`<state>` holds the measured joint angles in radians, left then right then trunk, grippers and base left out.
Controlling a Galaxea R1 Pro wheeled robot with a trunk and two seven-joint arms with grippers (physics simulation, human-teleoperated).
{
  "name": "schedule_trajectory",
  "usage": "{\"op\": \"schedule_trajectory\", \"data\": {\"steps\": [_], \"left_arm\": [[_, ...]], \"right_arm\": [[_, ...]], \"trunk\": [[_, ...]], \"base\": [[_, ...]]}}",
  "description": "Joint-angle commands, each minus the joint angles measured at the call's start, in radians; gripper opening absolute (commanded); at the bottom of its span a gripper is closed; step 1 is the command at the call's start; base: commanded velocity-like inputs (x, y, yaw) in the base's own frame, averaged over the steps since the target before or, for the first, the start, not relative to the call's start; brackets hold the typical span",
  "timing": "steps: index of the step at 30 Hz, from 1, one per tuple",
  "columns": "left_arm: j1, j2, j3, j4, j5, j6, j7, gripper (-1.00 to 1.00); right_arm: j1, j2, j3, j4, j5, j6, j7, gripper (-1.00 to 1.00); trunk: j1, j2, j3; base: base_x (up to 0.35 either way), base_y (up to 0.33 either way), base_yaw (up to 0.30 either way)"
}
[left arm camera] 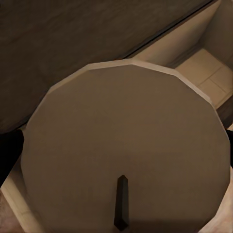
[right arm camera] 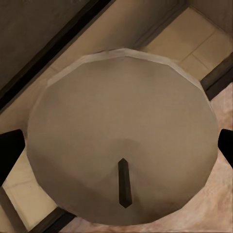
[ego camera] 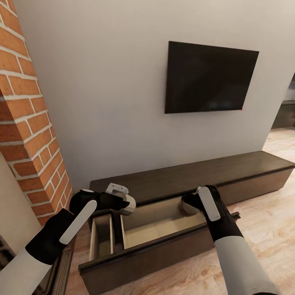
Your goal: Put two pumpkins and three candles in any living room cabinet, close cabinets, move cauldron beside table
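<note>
**Two candles held over the open cabinet drawer**

The long, low brown cabinet point(ego camera: 196, 176) sits against the far wall, under a black TV point(ego camera: 209, 78). A brick pillar point(ego camera: 28, 123) stands at the left. One drawer point(ego camera: 155, 233) at the left end of the cabinet is pulled out toward the robot. It is pale inside, with small slots at its left side.

The left gripper point(ego camera: 123, 200) hangs over the back left part of the open drawer, by the edge of the cabinet top. It is clamped on a pale round candle point(left arm camera: 126, 150). In the left wrist view the candle top is big and flat, with a short dark wick point(left arm camera: 121, 204) sticking up.

The right gripper point(ego camera: 189, 205) hangs over the right part of the same drawer. It grips another pale candle point(right arm camera: 121, 145), with a dark finger point(right arm camera: 9, 150) on each side. This one has a dark wick point(right arm camera: 124, 182) too. The drawer floor shows below it.

The wood floor point(ego camera: 266, 229) is light.
</note>
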<state>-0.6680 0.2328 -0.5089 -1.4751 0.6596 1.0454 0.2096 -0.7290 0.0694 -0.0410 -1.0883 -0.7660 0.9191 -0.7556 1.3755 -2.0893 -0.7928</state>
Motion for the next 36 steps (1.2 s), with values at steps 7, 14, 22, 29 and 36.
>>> {"op": "schedule_trajectory", "data": {"steps": [7, 14, 22, 29, 36], "left_arm": [[-0.002, 0.000, -0.001, 0.008, 0.011, 0.002, 0.011, -1.00], [-0.002, 0.000, 0.001, 0.030, 0.010, 0.002, 0.013, -1.00], [-0.002, 0.000, 0.001, 0.036, 0.009, 0.002, 0.014, -1.00], [-0.002, -0.019, -0.016, 0.108, 0.008, 0.002, 0.076, -1.00], [-0.002, -0.099, -0.050, 0.162, 0.009, 0.002, 0.221, -1.00]], "right_arm": [[-0.172, 0.029, -0.002, 0.215, -0.018, 0.061, -0.173, -1.00], [-0.212, 0.045, -0.001, 0.287, -0.018, 0.075, -0.195, -1.00], [-0.217, 0.090, 0.025, 0.361, -0.019, 0.062, -0.155, -1.00], [-0.217, 0.099, 0.127, 0.455, -0.019, -0.021, -0.034, -1.00], [-0.216, 0.099, 0.164, 0.474, -0.019, -0.041, -0.011, -1.00]], "trunk": [[0.000, -0.001, -0.001], [0.000, -0.001, -0.001], [0.000, -0.001, -0.001], [0.000, -0.001, -0.001], [0.000, -0.001, -0.001]], "base": [[0.001, 0.000, 0.000], [0.000, 0.000, 0.000], [0.000, 0.000, 0.000], [0.000, 0.000, 0.000], [0.000, 0.000, 0.000]]}}
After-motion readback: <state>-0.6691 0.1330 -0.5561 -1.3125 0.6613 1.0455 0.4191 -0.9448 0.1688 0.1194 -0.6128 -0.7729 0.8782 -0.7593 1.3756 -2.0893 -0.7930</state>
